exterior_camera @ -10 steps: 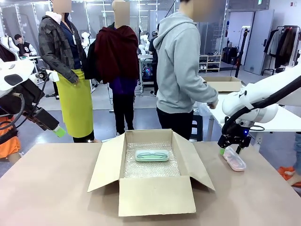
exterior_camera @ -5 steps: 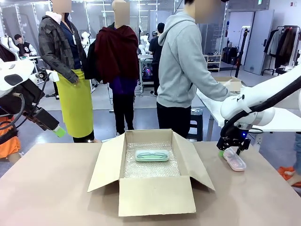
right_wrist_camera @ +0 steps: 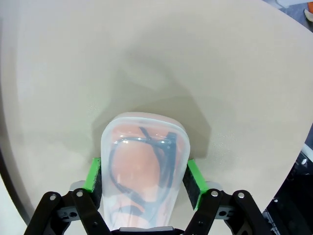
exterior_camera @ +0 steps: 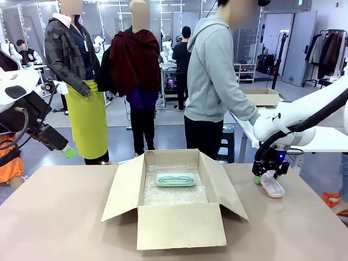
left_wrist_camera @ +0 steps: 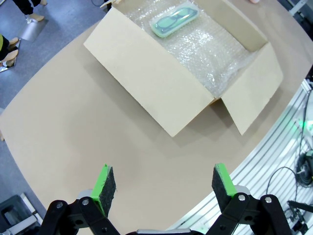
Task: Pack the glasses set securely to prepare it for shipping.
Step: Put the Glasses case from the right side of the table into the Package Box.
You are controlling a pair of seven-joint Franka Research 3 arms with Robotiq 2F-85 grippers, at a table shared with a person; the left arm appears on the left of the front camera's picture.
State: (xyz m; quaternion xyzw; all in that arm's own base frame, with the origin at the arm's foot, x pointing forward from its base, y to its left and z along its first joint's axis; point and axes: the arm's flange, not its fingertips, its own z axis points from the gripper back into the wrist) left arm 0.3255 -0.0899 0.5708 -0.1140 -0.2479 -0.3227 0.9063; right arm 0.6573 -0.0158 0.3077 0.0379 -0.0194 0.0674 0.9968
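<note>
one pale pink glasses case (right_wrist_camera: 145, 161), probably light, stiff and slippery, lies pinched across its width between the right gripper's (right_wrist_camera: 144, 182) green pads (right_wrist_camera: 93, 177), the mint case (exterior_camera: 175, 179) well away in the box (exterior_camera: 182, 225).

An open cardboard box (exterior_camera: 179, 225) stands in the middle of the tan table (exterior_camera: 60, 217), with its side flaps spread left and right. Bubble wrap (exterior_camera: 174, 197) lines its floor. At the far edge, right of centre, a person in a grey hoodie (exterior_camera: 215, 76) faces right, toward a smaller cardboard box (exterior_camera: 263, 97) on a white table (exterior_camera: 326, 142) beyond.
</note>
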